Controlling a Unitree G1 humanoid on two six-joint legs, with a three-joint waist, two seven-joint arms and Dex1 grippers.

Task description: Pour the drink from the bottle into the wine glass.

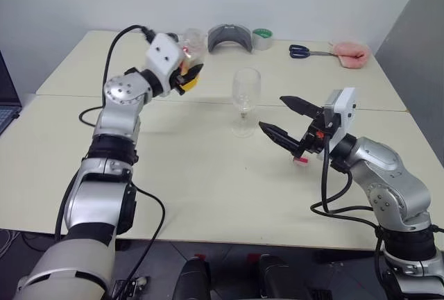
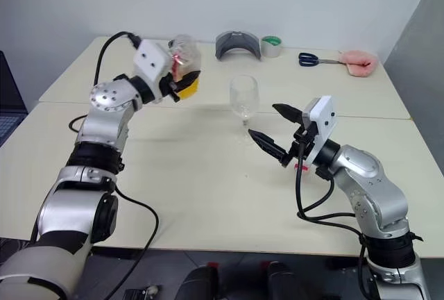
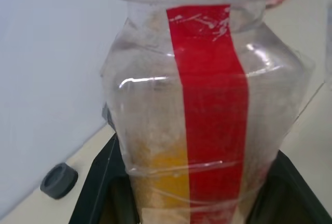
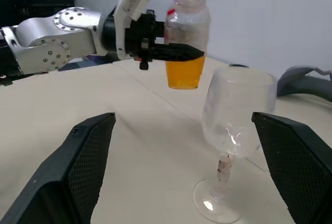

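Observation:
My left gripper (image 1: 187, 72) is shut on the bottle (image 4: 187, 32), holding it upright in the air above the back left of the table. The clear bottle has a red stripe (image 3: 210, 110), and its mouth looks uncapped. The orange drink (image 4: 184, 72) fills its lower part. The empty wine glass (image 1: 245, 93) stands on the table a short way right of the bottle. My right gripper (image 1: 272, 112) is open just right of the glass, at about bowl height, with its fingers (image 4: 88, 156) pointing at the glass and not touching it.
Along the table's back edge lie a grey curved holder (image 1: 229, 37), a green tape roll (image 1: 262, 38), blue scissors (image 1: 302, 51) and a pink object (image 1: 350, 53). A small pink-red piece (image 1: 300, 161) sits under my right hand. A laptop (image 1: 5, 102) is at the far left.

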